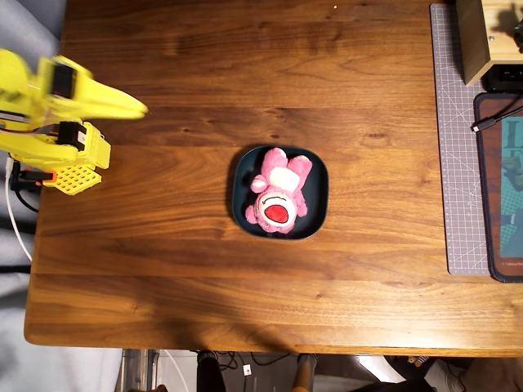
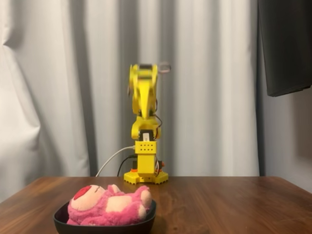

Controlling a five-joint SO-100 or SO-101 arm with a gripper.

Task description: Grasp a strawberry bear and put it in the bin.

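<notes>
Fluffy pink plush strawberry bear (image 1: 279, 194) with red oval muzzle and pale belly patch lies on its back inside the shallow dark teal square bin (image 1: 317, 214), near the middle of the brown wooden table (image 1: 180, 278). Belly and face turned up to the overhead camera. Long axis runs on a slight diagonal in the overhead view: head toward the lower left corner of the dish, feet toward the upper right. In the fixed view the head sits at the left, the stubby limbs at the right, and the body bulges above the rim (image 2: 63, 225). It fills much of the dish, resting fully within the rim and propped by nothing else.

Judgement: the placing looks done; the toy lies slack, as something released would.

The yellow gripper (image 1: 135, 106) is well apart from the bin, at the left edge of the overhead view, holding nothing. Its fingers read as one closed point with no gap visible. The yellow arm (image 2: 145, 141) stands folded upright over its base at the table's far edge, which suggests a rest pose clear of the dish.

At the right edge of the overhead view: a grey cutting mat (image 1: 459, 163) and a corner of a pale wooden box (image 1: 474, 41), uninvolved.
</notes>
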